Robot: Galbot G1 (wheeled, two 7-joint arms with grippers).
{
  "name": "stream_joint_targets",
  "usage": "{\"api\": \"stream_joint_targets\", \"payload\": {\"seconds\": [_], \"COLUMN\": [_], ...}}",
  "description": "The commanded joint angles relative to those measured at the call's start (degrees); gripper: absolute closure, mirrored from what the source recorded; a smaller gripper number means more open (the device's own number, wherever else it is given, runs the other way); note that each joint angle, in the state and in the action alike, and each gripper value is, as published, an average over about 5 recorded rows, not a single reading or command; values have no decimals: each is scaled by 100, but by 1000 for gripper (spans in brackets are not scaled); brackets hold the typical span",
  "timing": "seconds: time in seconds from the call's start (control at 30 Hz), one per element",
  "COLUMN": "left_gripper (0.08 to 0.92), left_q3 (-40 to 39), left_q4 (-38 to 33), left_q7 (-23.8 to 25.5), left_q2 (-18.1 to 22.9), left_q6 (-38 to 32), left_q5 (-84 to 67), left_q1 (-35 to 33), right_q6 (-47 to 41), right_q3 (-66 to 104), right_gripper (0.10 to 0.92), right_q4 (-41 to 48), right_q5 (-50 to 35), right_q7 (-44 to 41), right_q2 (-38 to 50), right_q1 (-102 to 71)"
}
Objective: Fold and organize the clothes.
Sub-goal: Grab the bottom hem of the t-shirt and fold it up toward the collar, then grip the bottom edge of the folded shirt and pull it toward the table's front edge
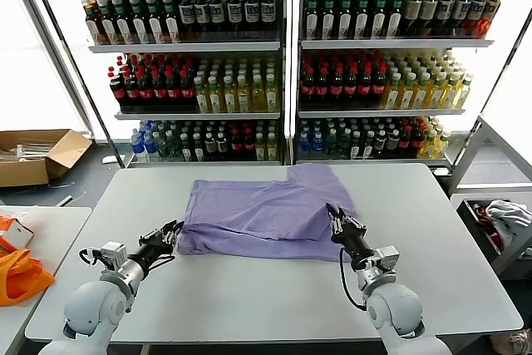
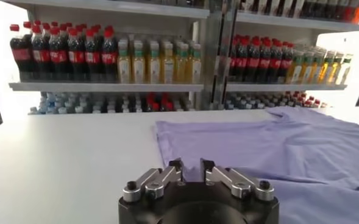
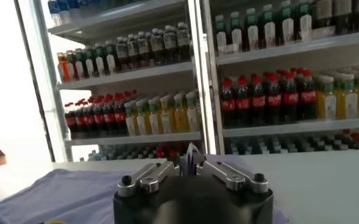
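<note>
I'm looking down on the white surface (image 1: pixel 249 288), with drink shelves (image 1: pixel 283 56) standing behind it. The lavender T-shirt (image 1: pixel 266 214) lies across the middle of the surface, already doubled into a broad band, with one part reaching back toward the shelves at its right end. No print shows on the upper side. An orange fabric item (image 1: pixel 21 276) sits off on a side table to my left, well apart.

My left tool (image 1: pixel 169 234) sits low at the shirt's near-left corner, just beside the hem; in its wrist view the fingers (image 2: pixel 167 176) look nearly closed with nothing between them. My right tool (image 1: pixel 341 222) rests over the near-right edge of the cloth; its wrist view shows the fingers drawn narrow, and I can't tell whether they pinch fabric.

I judge we're mid-fold, between passes. Next I'd need both tools to catch the near hem cleanly, one layer stack each, and lift together so the thin fabric doesn't drag or bunch.
</note>
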State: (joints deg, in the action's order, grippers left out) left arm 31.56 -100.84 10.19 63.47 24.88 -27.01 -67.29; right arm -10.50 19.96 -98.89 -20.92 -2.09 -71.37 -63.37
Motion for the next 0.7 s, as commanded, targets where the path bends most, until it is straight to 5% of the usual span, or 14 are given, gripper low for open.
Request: {"api": "stream_joint_targets", "payload": {"seconds": [0.03,0.43,0.53,0.7], "left_gripper": [587,245,192,184], "left_q3": [173,-145,-160,-141], "left_q4": [-395,-134,-10,108], "left_q7": [48,-119,-125,-130], "left_q2": [-77,268,264,235], "left_q6": [-54,-61,-59,-46], "left_q5": [101,289,256,103], "left_q1": [-398,-614,-539,-528], "right_q6": [-411,-1141,-1165,-1079], "right_q3": [141,645,590,476], "right_gripper": [549,228,244,381], "right_q4": [-211,-865,-914,-939], "right_q5": [454,609,615,634], "right_q7": [270,826,802,738], "right_q2": [112,176,150,96], "right_q1": [-407,-1664,-1699,-1651]}}
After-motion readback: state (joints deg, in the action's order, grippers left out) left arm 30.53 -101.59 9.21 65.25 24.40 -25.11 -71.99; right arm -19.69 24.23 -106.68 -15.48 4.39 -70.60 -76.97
